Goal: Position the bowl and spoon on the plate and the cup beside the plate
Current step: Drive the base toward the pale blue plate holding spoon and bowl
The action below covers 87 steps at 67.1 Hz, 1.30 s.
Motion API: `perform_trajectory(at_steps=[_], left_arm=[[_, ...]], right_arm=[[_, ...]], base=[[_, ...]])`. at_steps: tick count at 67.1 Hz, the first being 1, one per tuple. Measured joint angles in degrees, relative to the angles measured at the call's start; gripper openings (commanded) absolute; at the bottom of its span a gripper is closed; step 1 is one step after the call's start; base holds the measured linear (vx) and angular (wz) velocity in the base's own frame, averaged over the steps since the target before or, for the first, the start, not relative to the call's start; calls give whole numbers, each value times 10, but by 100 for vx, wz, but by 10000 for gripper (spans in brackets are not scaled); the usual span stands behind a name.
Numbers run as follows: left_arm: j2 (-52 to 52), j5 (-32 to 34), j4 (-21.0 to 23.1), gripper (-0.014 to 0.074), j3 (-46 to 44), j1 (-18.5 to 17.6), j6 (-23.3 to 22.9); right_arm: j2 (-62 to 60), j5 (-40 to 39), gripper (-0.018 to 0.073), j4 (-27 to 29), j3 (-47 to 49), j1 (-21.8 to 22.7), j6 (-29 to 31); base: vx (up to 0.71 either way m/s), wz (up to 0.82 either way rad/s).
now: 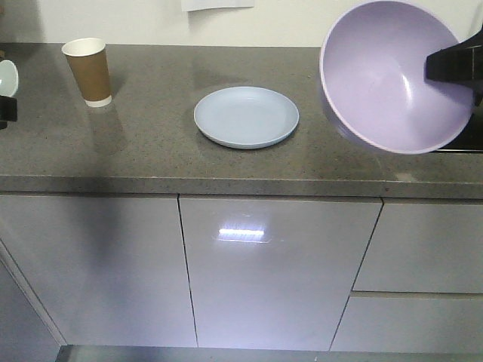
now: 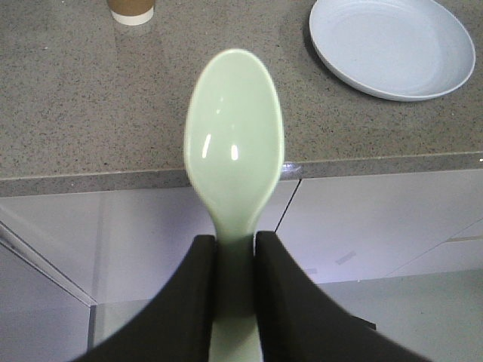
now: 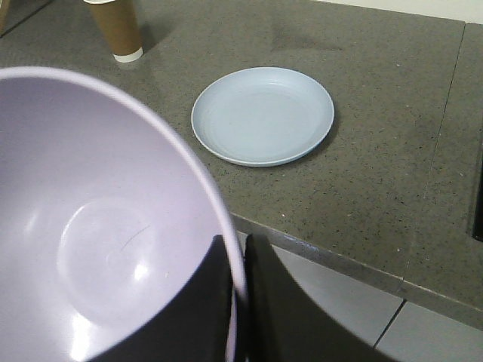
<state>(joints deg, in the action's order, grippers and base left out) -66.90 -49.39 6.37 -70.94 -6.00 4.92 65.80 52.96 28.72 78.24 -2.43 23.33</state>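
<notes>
While aloft, bowl (image 1: 389, 75) seemingly over countertop (image 1: 151, 143).

Stretching across as a speckled grey counter (image 1: 151, 151), backing onto a pale wall (image 1: 136, 19) with a paper (image 1: 217, 4) hanging at the top edge. Standing on glossy grey cabinets (image 1: 98, 264), catching a white glare (image 1: 241, 234) on the middle door (image 1: 279, 294) (two drawers (image 1: 423, 249) stacking at the right). Meeting a grey floor (image 1: 226, 354) below.

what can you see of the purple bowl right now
The bowl is round, smooth pale lavender, plastic-looking, plain and empty. It is held in the air, tilted with its opening toward the front camera, right of the plate. The right gripper pinches its rim, one finger inside, one outside; nothing else touches it.
</notes>
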Motion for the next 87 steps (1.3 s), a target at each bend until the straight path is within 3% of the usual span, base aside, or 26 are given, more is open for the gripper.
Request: perform_trajectory(at_steps=[87], left_arm=[[0, 0, 0, -6, 0, 0, 0]], right_arm=[[0, 0, -4, 0, 0, 0, 0]], base=[[4, 0]])
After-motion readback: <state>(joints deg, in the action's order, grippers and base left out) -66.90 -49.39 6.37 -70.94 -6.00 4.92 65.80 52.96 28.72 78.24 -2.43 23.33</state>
